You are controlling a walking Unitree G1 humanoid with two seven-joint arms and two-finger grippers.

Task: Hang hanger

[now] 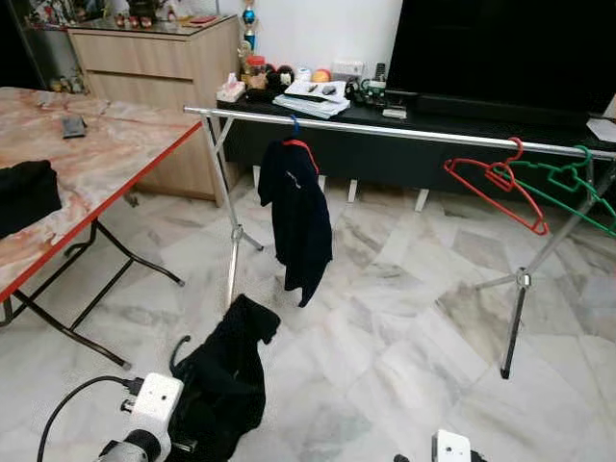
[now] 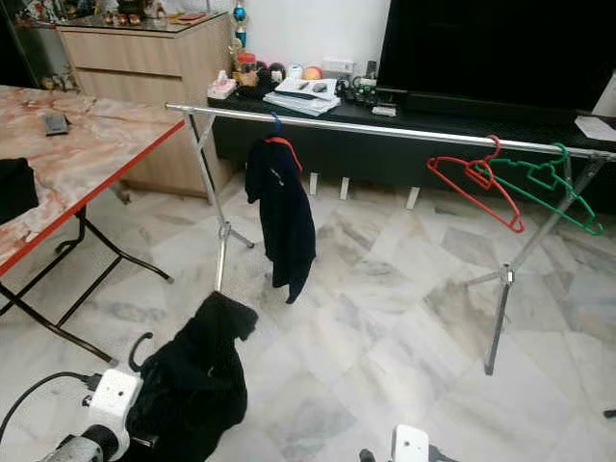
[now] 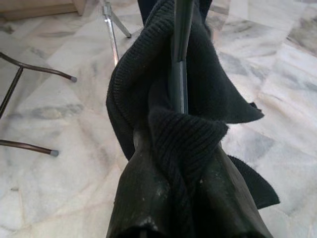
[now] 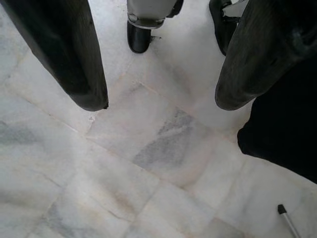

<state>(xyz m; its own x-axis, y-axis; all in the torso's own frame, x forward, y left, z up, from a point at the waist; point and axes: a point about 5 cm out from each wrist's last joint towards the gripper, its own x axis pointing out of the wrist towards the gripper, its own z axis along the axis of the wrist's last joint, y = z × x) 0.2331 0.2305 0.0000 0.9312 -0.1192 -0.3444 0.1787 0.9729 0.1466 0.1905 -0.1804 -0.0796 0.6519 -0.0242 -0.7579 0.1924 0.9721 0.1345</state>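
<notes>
A pale marble floor (image 1: 404, 356) spreads under everything. Across it runs a silver clothes rail (image 1: 404, 132) on thin splayed legs, well ahead of both sets of fingers. To the robot's left stands a folding table with a marbled pink tabletop (image 1: 96, 154) edged in red, and a dark folded cloth (image 1: 24, 192) lies on it near its closer end. Behind the rail sit a long black TV bench (image 1: 462, 115) cluttered with papers and small objects, and a wooden cabinet (image 1: 159, 58).

A dark navy garment (image 1: 296, 217) hangs from the rail on a hanger with a red shoulder and blue hook. Farther toward the robot's right, a red hanger (image 1: 496, 183) and a green hanger (image 1: 568, 183) hang bare, side by side and overlapping.

Low on the left, the left gripper (image 3: 181, 163) holds up a black knitted garment (image 1: 226, 375), which drapes from the fingers toward the floor. In the left wrist view the fingers (image 3: 148, 198) are clamped on the knit fabric, and a dark straight hanger bar (image 3: 179, 59) runs out from between them, wrapped by the cloth. A black hook (image 1: 178, 348) curves up just beside the garment's left edge.

The right gripper (image 4: 158, 104) hangs low over the floor, its fingers (image 4: 74, 54) spread wide apart and empty.
</notes>
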